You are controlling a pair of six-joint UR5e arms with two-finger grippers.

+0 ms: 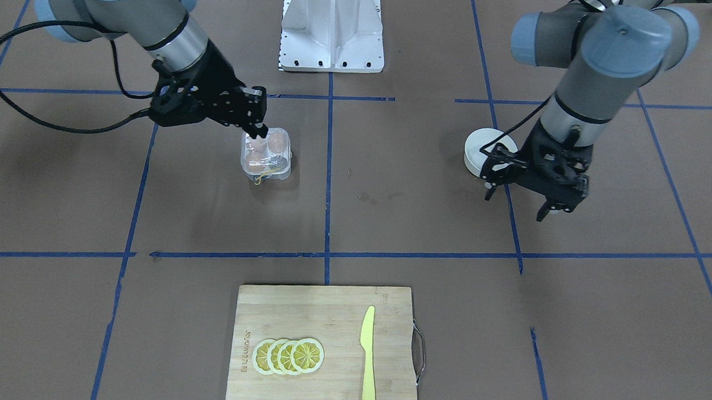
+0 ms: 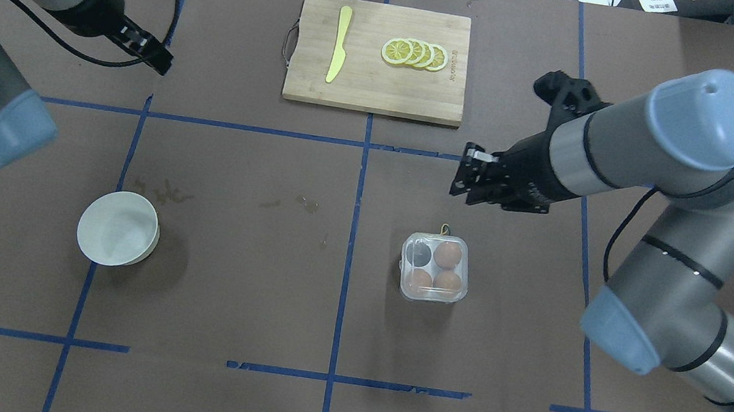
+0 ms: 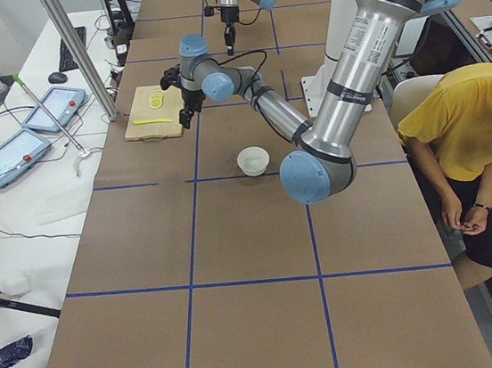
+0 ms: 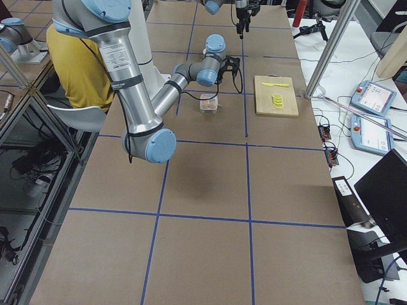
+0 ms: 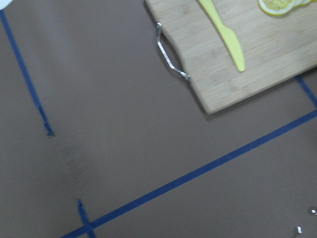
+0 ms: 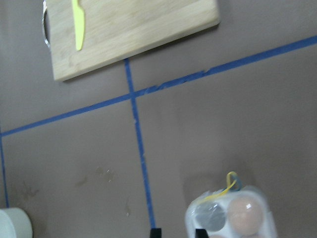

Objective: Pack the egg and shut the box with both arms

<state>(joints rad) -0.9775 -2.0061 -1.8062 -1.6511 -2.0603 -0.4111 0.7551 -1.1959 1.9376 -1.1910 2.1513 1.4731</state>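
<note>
The clear box stands right of the table's middle, with a yellow band at its far side. It holds three brown eggs; one is egg, and the fourth cup looks dark and empty. I cannot tell if the lid is latched. My right gripper hovers beyond the box, above it, empty, jaws a little apart; its fingertips show above the box. In the front view it is over the box's rear edge. My left gripper is open and empty, raised near the white bowl.
The white bowl looks empty, on the left. A wooden cutting board at the far side carries a yellow knife and lemon slices. A person in yellow sits beside the table.
</note>
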